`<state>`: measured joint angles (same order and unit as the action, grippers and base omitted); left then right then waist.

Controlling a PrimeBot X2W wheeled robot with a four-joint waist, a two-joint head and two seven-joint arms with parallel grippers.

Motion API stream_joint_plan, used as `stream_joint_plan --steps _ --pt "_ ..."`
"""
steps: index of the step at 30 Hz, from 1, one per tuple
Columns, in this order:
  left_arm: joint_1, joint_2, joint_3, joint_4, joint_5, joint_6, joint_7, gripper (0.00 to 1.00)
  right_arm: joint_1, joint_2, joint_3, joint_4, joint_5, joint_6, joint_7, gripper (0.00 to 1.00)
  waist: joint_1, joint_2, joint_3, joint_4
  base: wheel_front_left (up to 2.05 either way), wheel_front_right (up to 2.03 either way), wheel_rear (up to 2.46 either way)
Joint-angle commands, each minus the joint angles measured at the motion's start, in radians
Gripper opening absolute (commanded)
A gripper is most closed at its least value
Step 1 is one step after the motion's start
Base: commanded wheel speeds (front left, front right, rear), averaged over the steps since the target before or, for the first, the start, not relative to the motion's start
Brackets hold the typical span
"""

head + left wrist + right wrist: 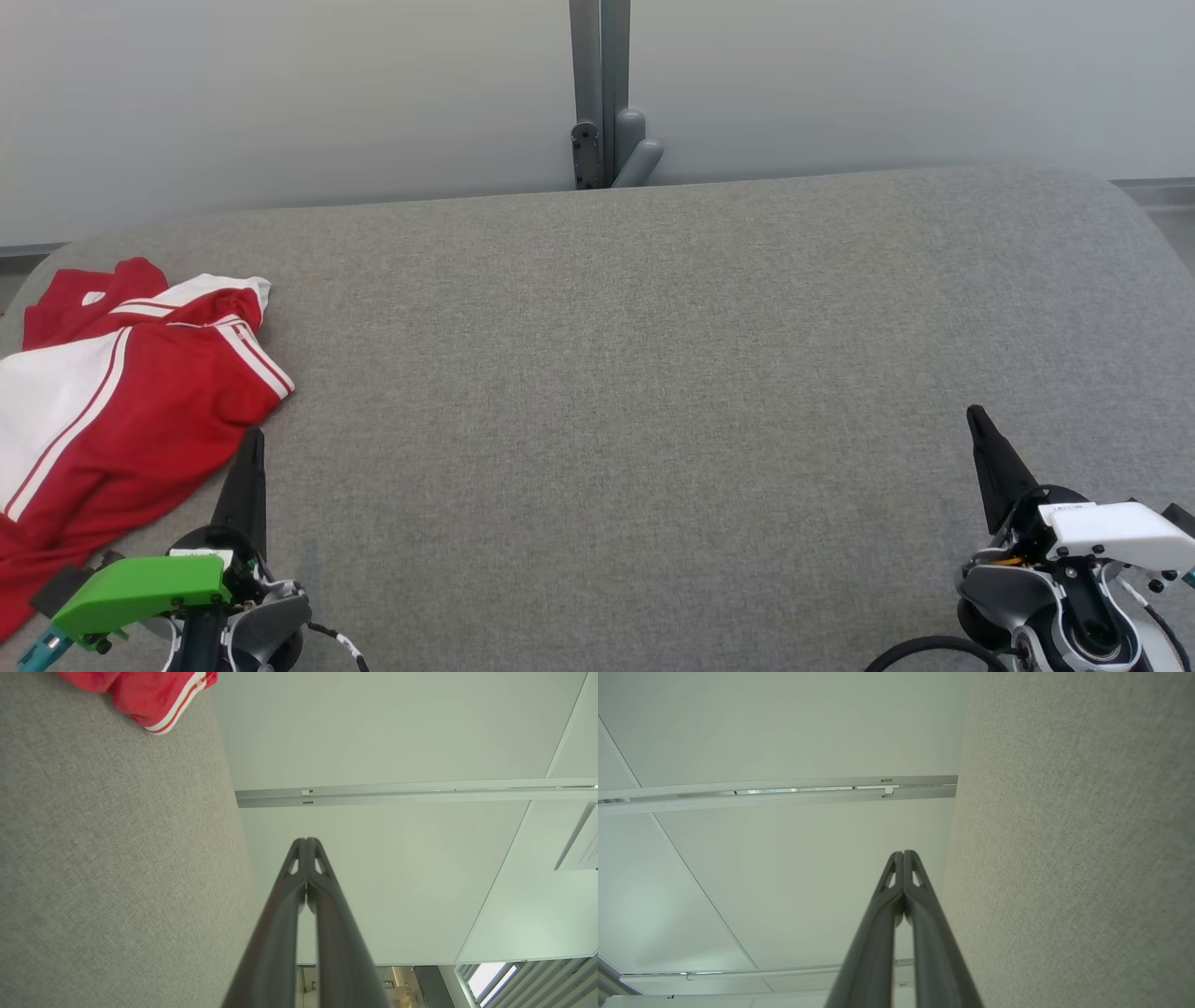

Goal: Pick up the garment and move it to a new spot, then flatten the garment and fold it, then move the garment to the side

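Observation:
The garment [112, 392] is a red shirt with white panels and stripes, lying crumpled at the left edge of the grey fabric surface [616, 392]; a corner of it [149, 695] shows at the top left of the left wrist view. My left gripper [254, 439] stands at the lower left, shut and empty, its tip just beside the garment's near hem. In its own view the left gripper [306, 841] has both fingers pressed together. My right gripper [976, 415] is at the lower right, far from the garment, shut with nothing in it, as its own view [903, 853] also shows.
A pale wall runs behind the surface, with a grey post and bracket [602, 93] at its middle. The surface's rounded corners fall away at the far left and far right. Broad bare fabric lies between the two grippers.

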<state>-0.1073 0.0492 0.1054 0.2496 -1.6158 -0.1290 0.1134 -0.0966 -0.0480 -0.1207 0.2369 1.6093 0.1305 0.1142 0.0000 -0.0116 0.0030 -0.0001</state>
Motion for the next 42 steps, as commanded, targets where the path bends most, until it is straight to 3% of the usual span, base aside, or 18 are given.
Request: stream_joint_plan --steps 1,35,36,42 --pt "-0.012 0.002 0.003 -0.003 0.005 -0.004 0.002 0.00 -0.010 -0.005 0.000 0.001 0.008 0.000 0.004 0.00 0.0000 0.0116 0.000 0.000 0.00 0.00 0.00" --pt "-0.012 0.002 0.003 -0.003 0.005 -0.004 0.002 0.00 -0.010 -0.005 0.000 0.001 0.008 0.000 0.004 0.00 0.0000 0.0116 0.000 0.000 0.00 0.00 0.00" --pt "0.000 0.000 0.000 0.001 0.000 0.000 0.000 1.00 0.000 0.000 0.000 0.000 0.000 0.000 0.000 1.00 0.0000 0.0000 0.000 0.000 0.00 0.00 0.00" --pt "0.011 -0.001 -0.014 0.003 0.004 0.000 -0.016 1.00 0.012 0.001 0.011 0.000 -0.011 0.000 -0.020 1.00 0.0000 0.0004 0.000 0.000 0.00 0.00 0.00"
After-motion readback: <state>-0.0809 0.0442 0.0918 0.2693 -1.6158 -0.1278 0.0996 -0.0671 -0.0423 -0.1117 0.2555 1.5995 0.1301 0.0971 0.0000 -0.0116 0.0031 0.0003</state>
